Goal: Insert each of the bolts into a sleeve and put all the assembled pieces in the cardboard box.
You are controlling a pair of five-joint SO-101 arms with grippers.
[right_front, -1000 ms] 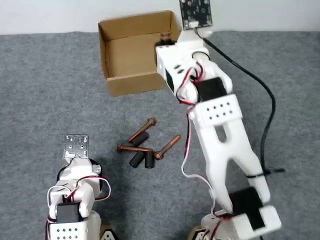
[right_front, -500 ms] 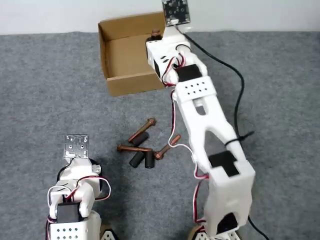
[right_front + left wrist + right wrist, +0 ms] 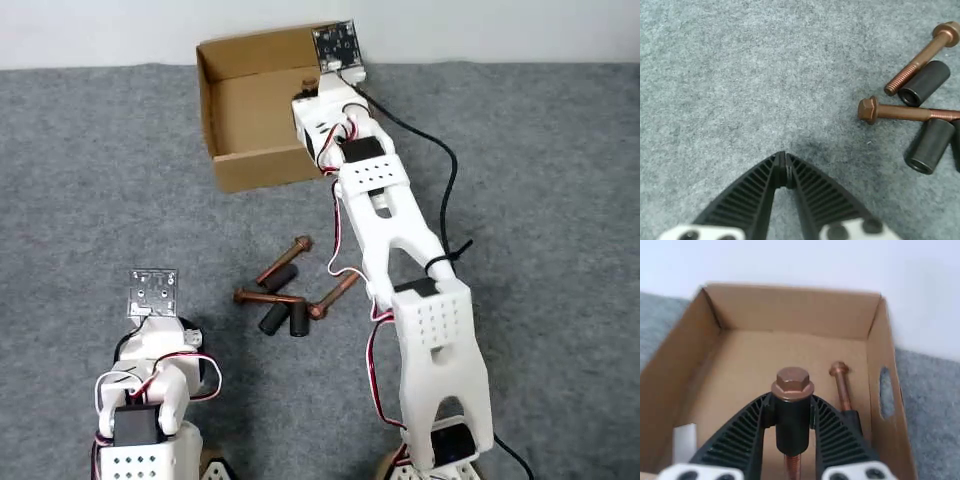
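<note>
The cardboard box lies open directly beneath and ahead of the right gripper, which is pinched on an assembled piece. It grips the black sleeve, with the bolt head above the fingers and the threaded tip below them. The left gripper is pressed together on nothing. Risk one: the bolt appears to be seated in the sleeve by its head alone. Any tilt of the wrist before release could let it slide out, so the two parts land separately. Risk two: a second assembled piece lies on the box floor just beside the right gripper. A drop from height could strike it and bounce. Risk three: the loose bolts and loose sleeves, off to one side ahead of the left gripper, lie crowded together, some touching. A pick there could scatter neighbouring parts.
</note>
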